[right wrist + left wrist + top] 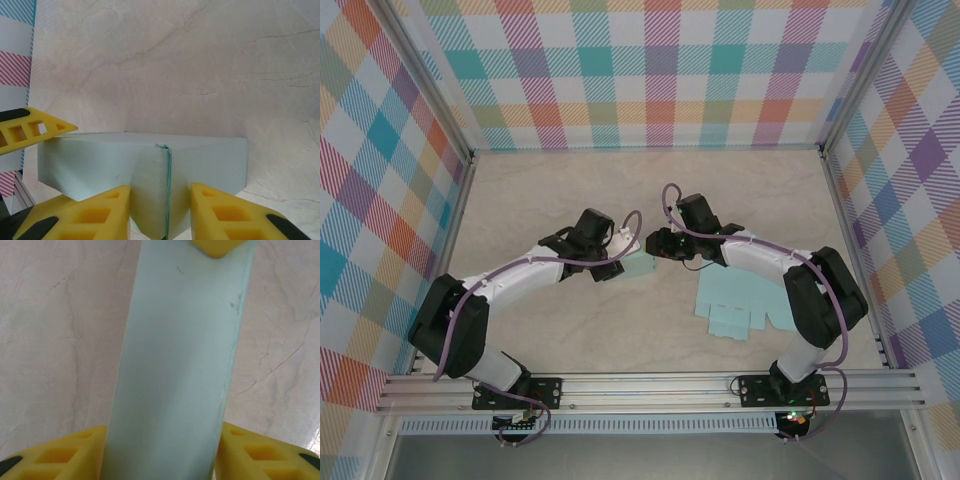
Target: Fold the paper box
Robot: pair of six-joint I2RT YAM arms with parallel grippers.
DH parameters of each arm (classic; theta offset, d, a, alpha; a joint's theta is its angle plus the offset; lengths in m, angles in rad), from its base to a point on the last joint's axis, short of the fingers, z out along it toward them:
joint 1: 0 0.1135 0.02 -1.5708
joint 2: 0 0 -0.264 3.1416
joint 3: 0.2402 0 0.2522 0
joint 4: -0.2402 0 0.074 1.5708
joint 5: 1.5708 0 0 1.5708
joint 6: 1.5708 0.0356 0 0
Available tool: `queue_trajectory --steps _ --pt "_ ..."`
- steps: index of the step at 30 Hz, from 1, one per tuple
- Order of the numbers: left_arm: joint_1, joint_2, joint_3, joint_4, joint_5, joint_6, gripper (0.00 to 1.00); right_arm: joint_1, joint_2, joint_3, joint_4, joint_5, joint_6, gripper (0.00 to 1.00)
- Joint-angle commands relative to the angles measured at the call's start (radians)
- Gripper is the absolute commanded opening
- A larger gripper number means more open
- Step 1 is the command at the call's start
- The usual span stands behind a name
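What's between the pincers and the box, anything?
Nothing visible. The left pincer already has the box between its jaws, and the right pincer straddles its corner seam. The flat sheet lies apart, beside the right arm.

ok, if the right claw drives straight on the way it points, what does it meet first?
The pale blue folded paper box. Its corner sits between the fingers of the right claw, so contact would be almost immediate, though the exact gap is unclear.
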Motion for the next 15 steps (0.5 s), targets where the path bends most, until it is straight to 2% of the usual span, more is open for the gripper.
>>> queue_trajectory --steps 1,7,10,15 --pt "0.009 0.03 0.033 -0.043 -0.033 0.003 0.48 -0.005 0.006 -0.027 -0.154 0.026 -0.018 0.34" --pt "-0.002 0.023 0.035 -0.036 -0.122 0.016 0.36 -0.004 -0.077 -0.03 -0.171 0.041 -0.027 0.45" --pt "-0.011 0.016 0.02 0.002 -0.196 0.036 0.35 -0.004 -0.132 -0.026 -0.206 0.074 -0.038 0.52" --pt "-0.013 -0.009 -0.038 0.159 -0.365 0.078 0.36 -0.007 -0.26 -0.007 -0.328 0.237 -0.069 0.73"
